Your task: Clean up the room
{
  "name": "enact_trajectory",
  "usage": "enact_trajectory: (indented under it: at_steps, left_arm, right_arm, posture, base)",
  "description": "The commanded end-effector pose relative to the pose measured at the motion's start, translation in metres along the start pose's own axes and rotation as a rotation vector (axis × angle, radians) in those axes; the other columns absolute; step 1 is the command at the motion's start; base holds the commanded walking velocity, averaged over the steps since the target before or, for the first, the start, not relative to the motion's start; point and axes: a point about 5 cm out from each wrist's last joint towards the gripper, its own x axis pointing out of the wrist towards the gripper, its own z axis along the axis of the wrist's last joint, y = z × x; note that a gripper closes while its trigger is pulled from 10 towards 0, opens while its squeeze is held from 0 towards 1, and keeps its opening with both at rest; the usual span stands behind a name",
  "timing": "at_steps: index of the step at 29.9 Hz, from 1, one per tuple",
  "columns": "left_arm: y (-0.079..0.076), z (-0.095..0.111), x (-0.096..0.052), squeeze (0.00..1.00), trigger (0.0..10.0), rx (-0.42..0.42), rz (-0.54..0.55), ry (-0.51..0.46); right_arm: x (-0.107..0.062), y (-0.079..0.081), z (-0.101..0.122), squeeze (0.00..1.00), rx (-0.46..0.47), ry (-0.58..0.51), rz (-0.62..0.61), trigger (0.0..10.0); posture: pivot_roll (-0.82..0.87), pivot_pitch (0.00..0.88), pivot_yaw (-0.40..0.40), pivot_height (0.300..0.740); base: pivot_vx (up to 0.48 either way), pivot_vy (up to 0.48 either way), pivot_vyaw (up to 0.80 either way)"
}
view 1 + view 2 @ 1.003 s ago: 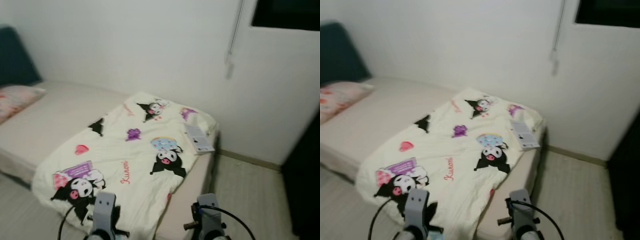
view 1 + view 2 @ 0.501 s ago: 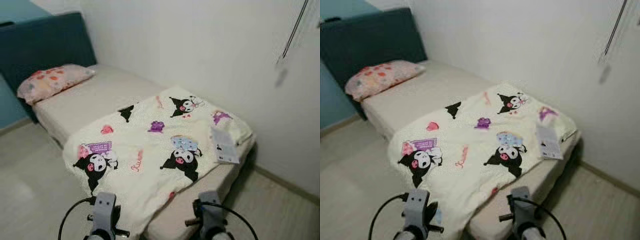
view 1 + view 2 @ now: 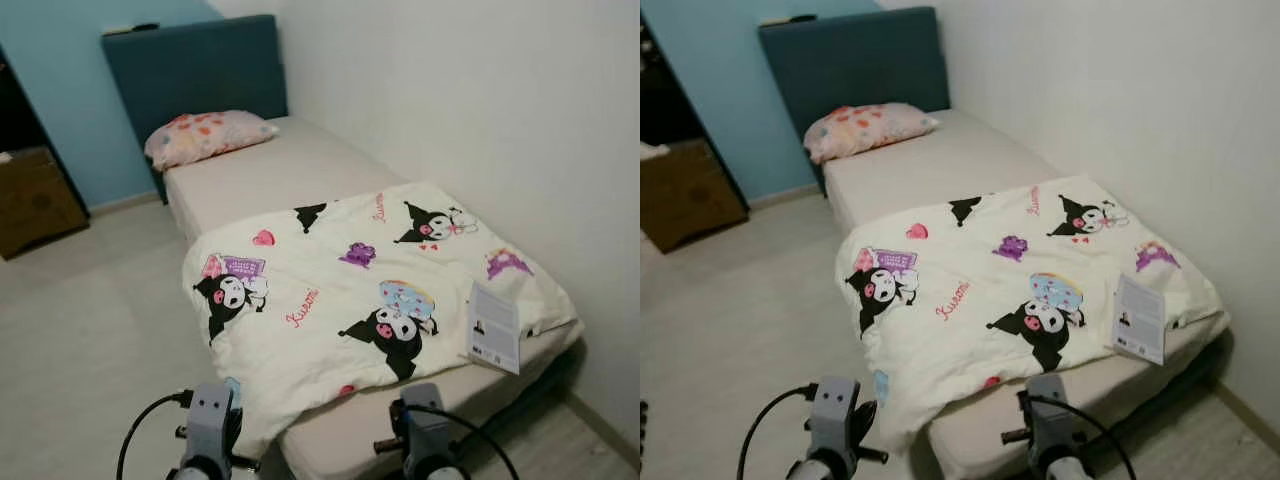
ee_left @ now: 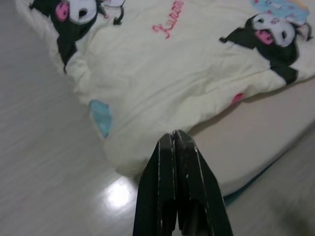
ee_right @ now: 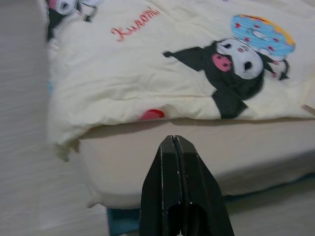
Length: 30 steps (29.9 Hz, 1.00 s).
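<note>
Bed (image 3: 270,175) is your landmark: a single mattress running along the white wall, with a dark blue headboard (image 3: 195,65) at its far end against a light blue wall. A pink patterned pillow (image 3: 207,135) lies on the bed just below the headboard, and beyond it the mattress is bare.

Over the foot half of the bed you see a cream blanket (image 3: 350,295) printed with black cartoon figures, a purple shape and red script; it is rumpled, and its near corner hangs off the side of the bed toward the pale floor (image 3: 90,330). On the blanket, close to the bed's foot corner by the wall, a thin white booklet (image 3: 494,327) lies flat. Off the head end of the bed, a brown cardboard box (image 3: 35,200) sits on the floor.

Your left pincer (image 4: 175,142) has its two black fingers pressed together with nothing between them, poised over the hanging blanket edge at the side of the bed. Your right pincer (image 5: 173,146) is likewise closed and empty, pointed at the mattress edge just under the blanket hem.
</note>
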Motion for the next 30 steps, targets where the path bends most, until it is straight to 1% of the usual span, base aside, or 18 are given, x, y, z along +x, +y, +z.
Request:
enact_trajectory:
  at_steps: [1, 5, 9, 26, 27, 30]
  left_arm:
    - [-0.0010, -0.0045, -0.0018, 0.00, 10.0, -0.001, -0.003, 0.021]
    - [-0.0008, -0.0044, -0.0018, 0.00, 10.0, -0.001, -0.002, 0.022]
    - [-0.0004, -0.0045, -0.0018, 0.00, 10.0, -0.001, -0.001, 0.022]
    - [-0.0003, -0.0042, -0.0020, 0.00, 10.0, -0.001, -0.001, 0.023]
    - [-0.0002, -0.0042, -0.0020, 0.00, 10.0, -0.001, -0.002, 0.023]
    - [-0.0002, -0.0041, -0.0020, 0.00, 10.0, 0.000, -0.002, 0.023]
  right_arm:
    - [-0.0029, -0.0019, -0.0042, 0.00, 0.002, 0.014, -0.006, 10.0]
    - [-0.0026, -0.0013, -0.0039, 0.00, -0.008, 0.015, 0.001, 10.0]
    - [-0.0019, 0.0014, -0.0038, 0.00, -0.029, 0.017, 0.018, 10.0]
    - [-0.0020, 0.0012, -0.0035, 0.00, -0.018, 0.014, 0.009, 10.0]
    - [-0.0021, 0.0011, -0.0034, 0.00, 0.002, 0.011, 0.005, 10.0]
    - [-0.0022, 0.0007, -0.0031, 0.00, 0.008, 0.008, 0.001, 10.0]
  posture:
    - [0.00, 0.068, -0.010, 0.740]
    - [0.00, 0.067, -0.011, 0.740]
    - [0.01, 0.069, -0.010, 0.740]
    - [0.00, 0.072, -0.008, 0.740]
    - [0.00, 0.072, -0.008, 0.740]
    - [0.00, 0.072, -0.008, 0.740]
  base:
    - [0.000, -0.360, 0.00]
    - [0.000, -0.360, 0.00]
    - [0.000, -0.357, 0.80]
    - [0.000, -0.356, 0.80]
    - [0.000, -0.356, 0.00]
    - [0.000, -0.354, 0.00]
